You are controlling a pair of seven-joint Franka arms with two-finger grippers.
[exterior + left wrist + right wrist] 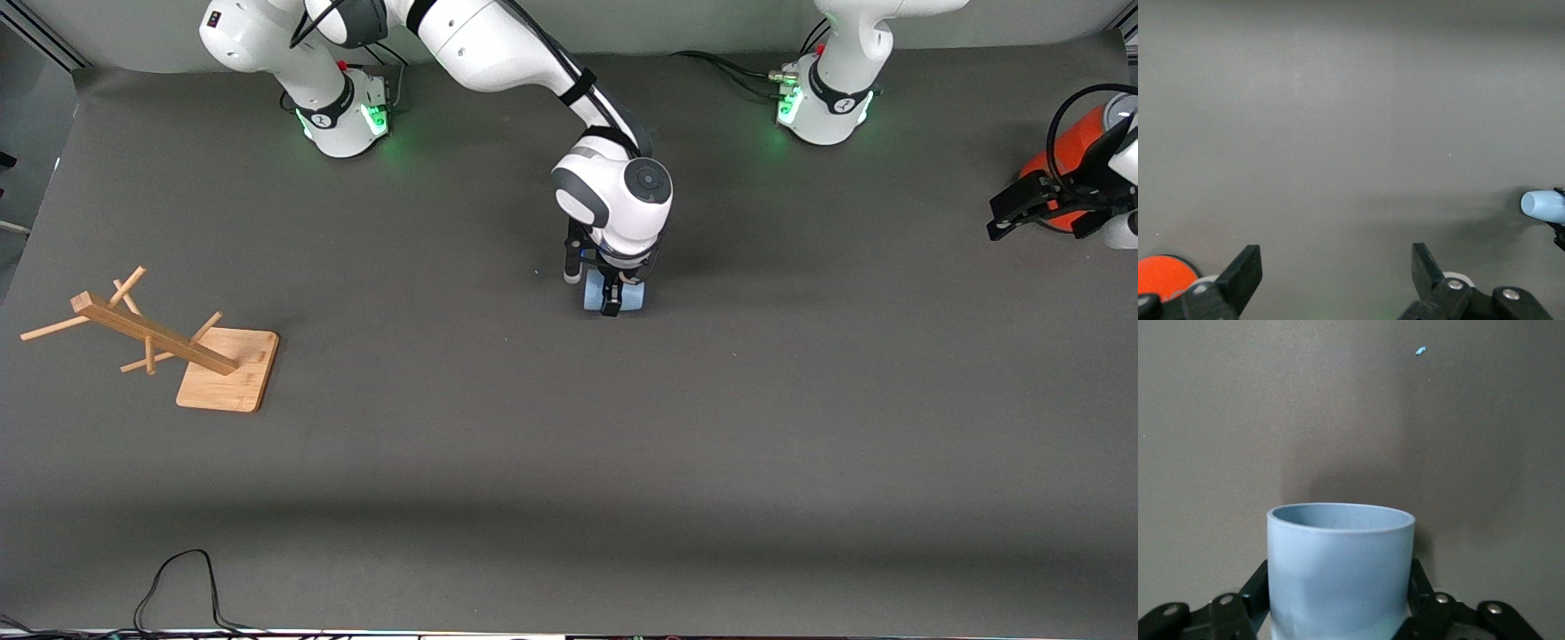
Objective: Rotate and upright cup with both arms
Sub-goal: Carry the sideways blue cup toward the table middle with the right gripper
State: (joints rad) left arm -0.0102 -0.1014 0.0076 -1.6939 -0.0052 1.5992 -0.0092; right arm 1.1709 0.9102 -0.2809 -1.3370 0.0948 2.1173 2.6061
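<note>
The pale blue cup (594, 296) is on its side at the middle of the table, its rounded base toward the left arm's end. My right gripper (612, 300) comes down from above and is shut on the cup's wall. In the right wrist view the cup (1340, 567) fills the gap between the black fingers (1255, 587), its open mouth tilted toward the camera. I cannot tell whether it touches the mat. My left gripper (1045, 213) waits open at its own end of the table. The left wrist view shows that gripper (1335, 263) holding nothing, and the cup (1542, 205) small in the distance.
An orange-red can (1062, 164) stands beside the left gripper and also shows as an orange-red can (1161, 275) in the left wrist view. A wooden peg rack (156, 333) on a square base is toward the right arm's end. A black cable (178, 578) loops at the nearest edge.
</note>
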